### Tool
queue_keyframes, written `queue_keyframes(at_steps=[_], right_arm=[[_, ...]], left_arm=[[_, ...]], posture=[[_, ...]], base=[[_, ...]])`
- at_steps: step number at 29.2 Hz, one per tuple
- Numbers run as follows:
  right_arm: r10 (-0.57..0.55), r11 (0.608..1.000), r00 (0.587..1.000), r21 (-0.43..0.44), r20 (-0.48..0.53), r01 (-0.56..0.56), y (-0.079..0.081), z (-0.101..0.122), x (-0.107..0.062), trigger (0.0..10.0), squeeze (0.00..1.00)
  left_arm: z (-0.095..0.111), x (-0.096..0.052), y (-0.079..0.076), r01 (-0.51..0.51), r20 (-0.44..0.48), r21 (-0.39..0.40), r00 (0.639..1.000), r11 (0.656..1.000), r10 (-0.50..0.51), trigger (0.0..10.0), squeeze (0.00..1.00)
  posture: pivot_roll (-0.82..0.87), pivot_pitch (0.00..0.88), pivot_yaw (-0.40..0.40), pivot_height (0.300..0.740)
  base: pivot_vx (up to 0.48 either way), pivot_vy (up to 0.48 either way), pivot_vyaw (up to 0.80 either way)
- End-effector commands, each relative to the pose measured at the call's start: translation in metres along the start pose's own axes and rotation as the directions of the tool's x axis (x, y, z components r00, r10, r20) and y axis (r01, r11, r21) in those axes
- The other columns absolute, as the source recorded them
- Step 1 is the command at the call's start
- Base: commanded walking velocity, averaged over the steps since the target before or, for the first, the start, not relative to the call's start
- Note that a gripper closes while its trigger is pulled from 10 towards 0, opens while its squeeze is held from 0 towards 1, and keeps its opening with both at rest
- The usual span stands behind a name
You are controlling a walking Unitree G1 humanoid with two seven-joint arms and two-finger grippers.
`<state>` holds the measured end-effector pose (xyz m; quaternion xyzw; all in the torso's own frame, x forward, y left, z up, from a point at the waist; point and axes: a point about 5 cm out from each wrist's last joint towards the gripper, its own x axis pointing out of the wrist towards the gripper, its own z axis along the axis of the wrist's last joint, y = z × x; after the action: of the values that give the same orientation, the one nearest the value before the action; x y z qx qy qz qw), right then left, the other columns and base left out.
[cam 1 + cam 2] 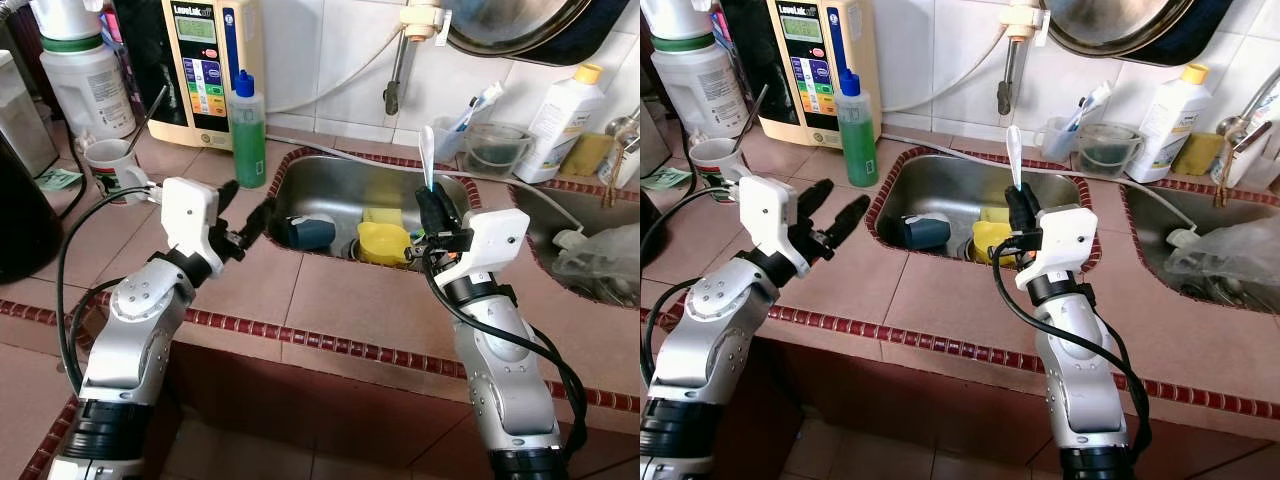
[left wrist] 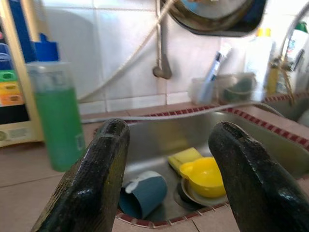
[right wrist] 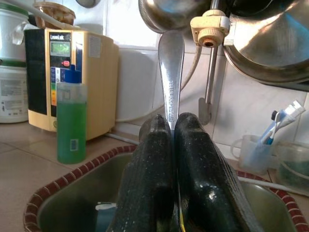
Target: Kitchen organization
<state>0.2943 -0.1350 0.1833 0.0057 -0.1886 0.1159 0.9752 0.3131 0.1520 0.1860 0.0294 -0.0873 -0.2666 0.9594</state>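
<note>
- Nearest, the left hand (image 1: 245, 224) hovers over the tiled desk (image 1: 330, 300) at the sink's left rim, its fingers spread apart and holding nothing.
- Opposite, the right hand (image 1: 432, 205) sits above the front edge of the sink (image 1: 330, 180), fingers pressed together on a metal spoon (image 3: 171, 77) that stands upright.
- Inside the sink lie a blue cup (image 1: 306, 232), a yellow cup (image 1: 384, 243) and a yellow sponge (image 1: 381, 214).
- Farther back, a green soap bottle (image 1: 249, 131) stands on the desk beside the sink.
</note>
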Motion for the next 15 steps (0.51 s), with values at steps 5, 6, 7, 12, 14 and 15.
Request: queue_keyframes(at_steps=[5,6,7,12,14,15], right_arm=[[-0.011,1.000,1.000,-0.011,0.006,0.011,-0.0055,-0.0005,0.0011,10.0,0.00],[-0.009,1.000,1.000,-0.012,0.002,0.009,-0.0053,-0.0014,0.0012,10.0,0.00],[-0.007,1.000,1.000,-0.012,0.000,0.007,-0.0053,-0.0021,0.0010,10.0,0.00],[-0.001,1.000,1.000,-0.020,-0.014,0.001,-0.0070,-0.0052,0.0000,10.0,0.00],[-0.001,1.000,1.000,-0.029,-0.027,0.000,-0.0099,-0.0081,-0.0006,10.0,0.00],[-0.001,1.000,1.000,-0.031,-0.029,0.000,-0.0104,-0.0085,-0.0007,10.0,0.00]], left_arm=[[0.0053,0.0005,-0.0064,0.041,0.025,0.026,0.999,0.999,-0.042,10.0,0.00],[0.0052,0.0003,-0.0068,0.043,0.025,0.027,0.999,0.999,-0.044,10.0,0.00],[0.0051,0.0001,-0.0072,0.047,0.025,0.027,0.999,0.999,-0.048,10.0,0.00],[0.0044,-0.0007,-0.0092,0.061,0.022,0.031,0.998,0.998,-0.062,10.0,0.00],[0.0035,-0.0015,-0.0111,0.076,0.020,0.029,0.997,0.997,-0.076,10.0,0.00],[0.0035,-0.0017,-0.0115,0.079,0.021,0.033,0.997,0.996,-0.079,10.0,0.00]], posture=[[0.05,0.031,-0.036,0.740],[0.05,0.031,-0.036,0.740],[0.05,0.029,-0.037,0.740],[0.05,0.027,-0.039,0.740],[0.05,0.025,-0.040,0.740],[0.05,0.025,-0.040,0.740]], base=[[0.000,0.000,0.00],[0.000,0.000,0.00],[0.000,0.000,0.00],[0.000,0.000,0.00],[0.137,0.000,0.00],[0.274,0.000,0.00]])
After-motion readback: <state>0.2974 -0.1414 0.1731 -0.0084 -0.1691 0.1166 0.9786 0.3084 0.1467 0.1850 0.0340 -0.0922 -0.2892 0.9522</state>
